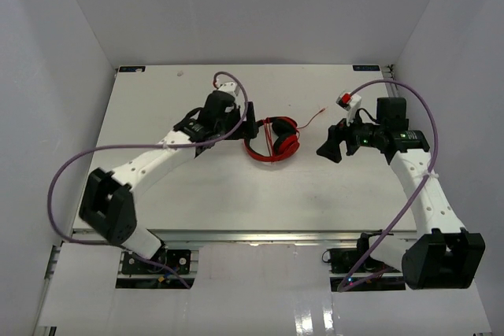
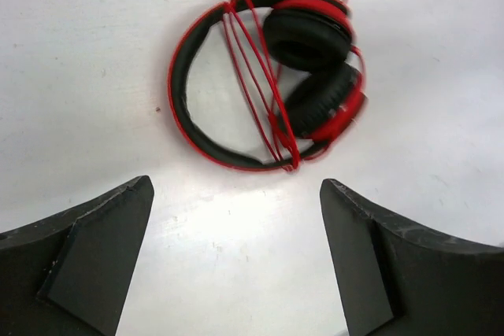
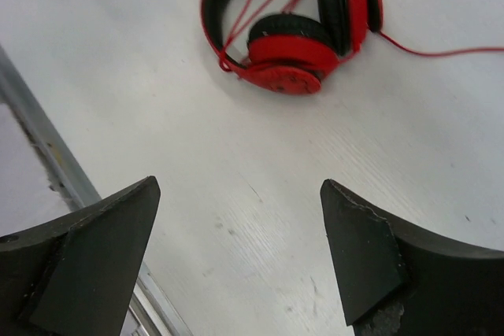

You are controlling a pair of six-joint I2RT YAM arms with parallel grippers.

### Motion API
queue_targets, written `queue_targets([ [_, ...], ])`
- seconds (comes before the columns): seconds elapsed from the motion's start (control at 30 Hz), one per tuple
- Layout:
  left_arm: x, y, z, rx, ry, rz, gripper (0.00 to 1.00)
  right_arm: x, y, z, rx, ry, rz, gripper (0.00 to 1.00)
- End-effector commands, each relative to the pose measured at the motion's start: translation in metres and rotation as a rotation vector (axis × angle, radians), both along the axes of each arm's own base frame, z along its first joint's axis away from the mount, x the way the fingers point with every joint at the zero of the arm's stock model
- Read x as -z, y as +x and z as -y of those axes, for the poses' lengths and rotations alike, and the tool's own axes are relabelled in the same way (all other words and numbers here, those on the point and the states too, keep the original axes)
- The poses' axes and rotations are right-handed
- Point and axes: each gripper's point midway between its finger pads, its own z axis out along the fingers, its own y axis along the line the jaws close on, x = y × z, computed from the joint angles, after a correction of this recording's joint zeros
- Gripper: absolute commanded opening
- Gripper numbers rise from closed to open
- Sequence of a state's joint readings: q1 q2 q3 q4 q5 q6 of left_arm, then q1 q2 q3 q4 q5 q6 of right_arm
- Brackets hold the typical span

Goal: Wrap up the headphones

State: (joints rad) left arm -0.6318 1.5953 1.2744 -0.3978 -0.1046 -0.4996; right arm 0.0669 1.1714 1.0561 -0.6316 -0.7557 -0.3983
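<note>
Red headphones [image 1: 273, 141] lie flat mid-table [image 1: 236, 202]. Cable [image 2: 256, 76] looped several times across headband, short tail trailing far-right. Left gripper [image 2: 236, 185] just left of them, right gripper [image 3: 240, 185] near on right. Both spread wide, empty. Flanking likely for passing remaining cable; wrap looks nearly done.

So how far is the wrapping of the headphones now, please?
Done: several turns of the red cable already cross the headband of the headphones. In hand: nothing; the left gripper and the right gripper are both open and apart from the headphones. Left: a loose tail of cable trails off to the side, not yet wound.
</note>
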Motion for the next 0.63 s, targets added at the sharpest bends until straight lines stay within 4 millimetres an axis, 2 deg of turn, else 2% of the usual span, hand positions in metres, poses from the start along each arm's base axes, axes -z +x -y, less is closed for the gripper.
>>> queue_targets([
  [0.0,-0.061,-0.062,-0.008,0.231,-0.168,0.234,0.98,0.006,0.015,0.041,0.228,-0.165,0.136,0.92],
  [0.03,-0.069,-0.077,-0.015,0.261,-0.196,0.284,0.98,0.000,0.012,0.046,0.253,-0.173,0.176,0.90],
  [0.1,-0.075,-0.092,-0.022,0.298,-0.206,0.326,0.98,0.005,0.013,0.057,0.320,-0.202,0.213,0.90],
  [0.2,-0.078,-0.111,-0.035,0.324,-0.196,0.362,0.98,0.001,0.010,0.070,0.429,-0.199,0.260,0.90],
  [0.37,-0.083,-0.131,-0.051,0.340,-0.184,0.417,0.98,-0.009,0.008,0.088,0.589,-0.181,0.306,0.90],
  [0.6,-0.071,-0.144,-0.060,0.350,-0.180,0.411,0.98,-0.007,0.007,0.100,0.673,-0.184,0.319,0.90],
])
